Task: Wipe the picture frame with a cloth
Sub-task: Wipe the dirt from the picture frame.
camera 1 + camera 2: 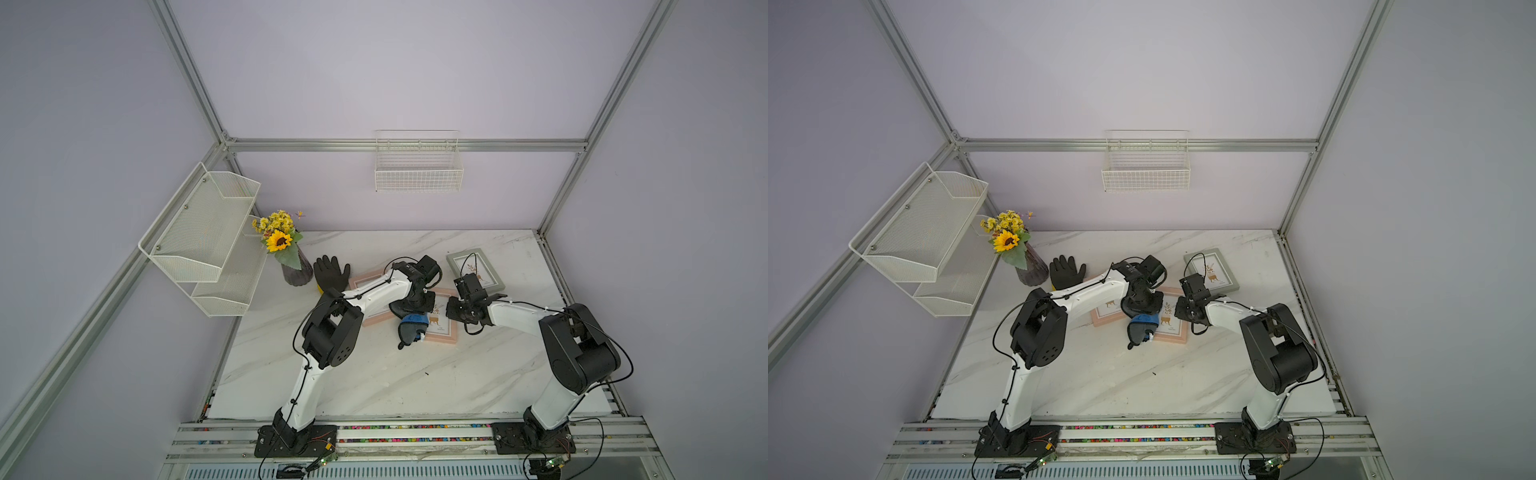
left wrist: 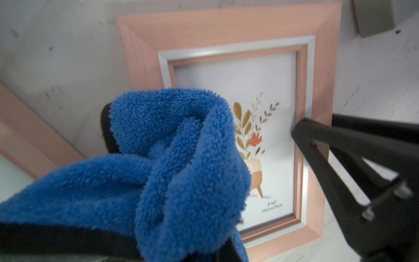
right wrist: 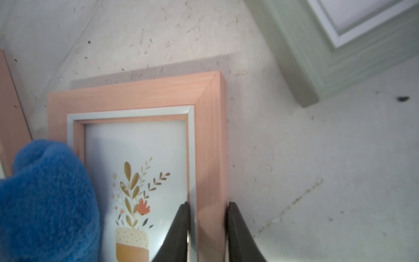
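A pink picture frame [image 1: 444, 328] with a plant print lies flat mid-table in both top views. The bunched blue cloth [image 1: 412, 325] rests on the frame's left part, and its dark reverse hangs over the near edge. My left gripper [image 1: 412, 311] stands over it, shut on the cloth [image 2: 170, 158], with its jaws buried in the pile. In the right wrist view my right gripper [image 3: 207, 211] is shut on the frame's [image 3: 136, 93] right border, one finger on the glass side and one outside. The cloth [image 3: 45, 204] covers the print's left side there.
A second pink frame [image 1: 374, 318] lies partly under my left arm. A grey-green frame [image 1: 478, 268] sits behind my right gripper. A black glove [image 1: 331, 272] and a vase of flowers [image 1: 291, 266] stand at back left. A mesh shelf [image 1: 203, 232] and a wire basket [image 1: 417, 166] hang on the walls.
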